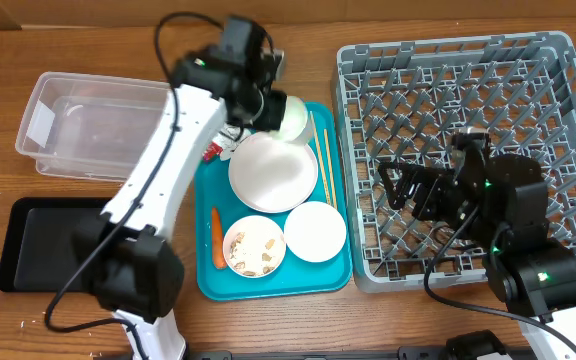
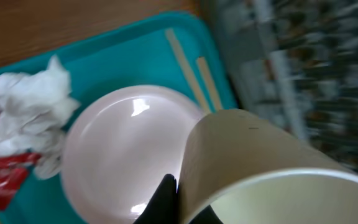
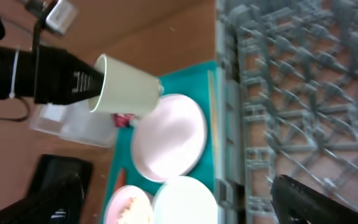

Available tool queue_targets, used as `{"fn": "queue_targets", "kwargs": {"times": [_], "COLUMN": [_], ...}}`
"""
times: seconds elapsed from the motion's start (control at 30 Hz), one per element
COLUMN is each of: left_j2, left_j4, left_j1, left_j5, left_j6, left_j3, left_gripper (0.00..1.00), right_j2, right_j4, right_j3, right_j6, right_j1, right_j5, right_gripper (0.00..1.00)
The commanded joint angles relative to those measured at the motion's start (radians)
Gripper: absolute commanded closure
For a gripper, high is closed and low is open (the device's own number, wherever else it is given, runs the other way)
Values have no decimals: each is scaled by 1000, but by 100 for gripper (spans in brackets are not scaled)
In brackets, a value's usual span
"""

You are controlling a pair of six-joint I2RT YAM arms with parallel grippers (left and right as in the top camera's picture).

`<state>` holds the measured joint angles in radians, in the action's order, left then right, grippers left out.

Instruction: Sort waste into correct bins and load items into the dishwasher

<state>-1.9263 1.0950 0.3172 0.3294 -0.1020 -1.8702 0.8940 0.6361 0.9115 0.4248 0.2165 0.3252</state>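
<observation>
Now your left gripper (image 3: 96,82) pinches the white cup (image 3: 128,88) by its rim, tilted above the plate (image 1: 271,172) on the teal tray (image 1: 308,283), left of the dish rack (image 1: 528,60), while your right gripper (image 1: 400,190) hangs wide open; a thin rim hold could slip and drop it.

One plate (image 1: 272,172), two bowls (image 1: 315,231), one cup (image 1: 290,116), two chopsticks (image 1: 322,165).
</observation>
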Motion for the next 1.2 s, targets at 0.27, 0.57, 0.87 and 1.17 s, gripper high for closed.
{"fn": "queue_targets", "kwargs": {"times": [0.27, 0.57, 0.87, 1.17], "left_j2": [26, 26, 26, 26], "left_j4": [19, 60, 62, 62], "left_j1": [-128, -91, -34, -4], "left_j5": [984, 1051, 1051, 1052], "left_j6": [126, 125, 124, 101], "left_j3": [-35, -35, -35, -35], "left_gripper": [96, 96, 96, 96], "right_j2": [64, 171, 195, 206], "right_j4": [-293, -492, -671, -664], "right_j3": [27, 27, 27, 27], "right_j6": [8, 85, 85, 85], "right_j1": [-2, -2, -2, -2], "right_j5": [463, 579, 635, 611], "right_gripper": [6, 11, 10, 9]}}
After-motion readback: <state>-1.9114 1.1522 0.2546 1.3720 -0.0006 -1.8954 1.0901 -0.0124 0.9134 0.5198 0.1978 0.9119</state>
